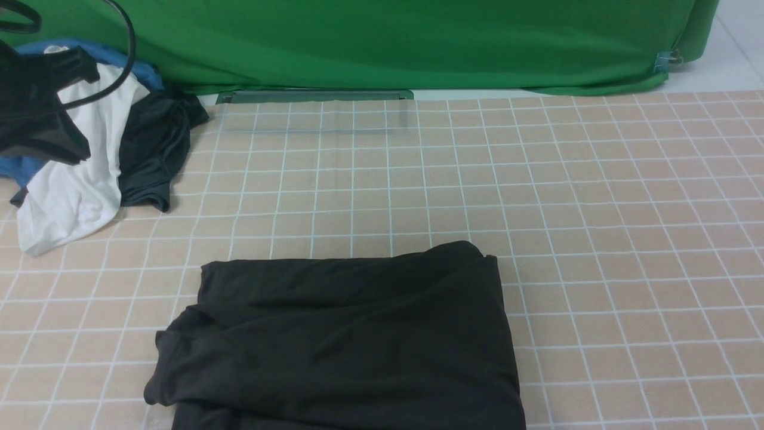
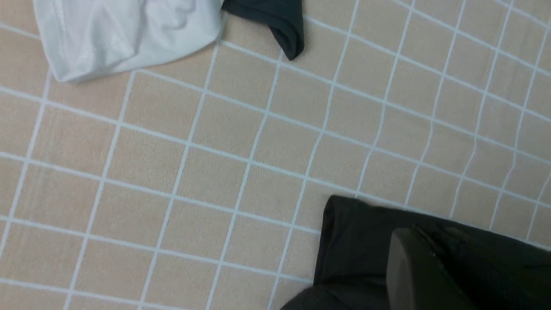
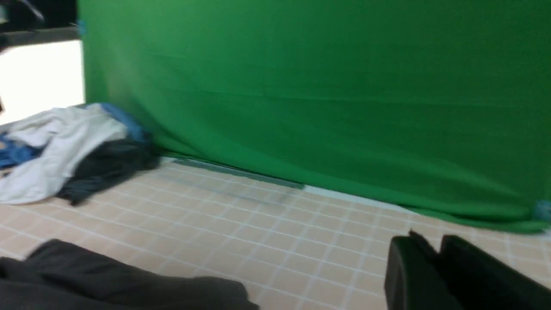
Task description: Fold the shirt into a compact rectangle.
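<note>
Folded black shirt (image 1: 346, 340) lies on the gridded bench (image 1: 597, 239), right jaws part open holding nothing, left jaws shut on nothing.

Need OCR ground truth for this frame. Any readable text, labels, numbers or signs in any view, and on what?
None readable in any view.
Shirt: folded, only plain black fabric shows; no print or label visible.
White garment, dark grey garment, blue cloth: no lettering showing.
Grid mat and green backdrop: unmarked.
</note>
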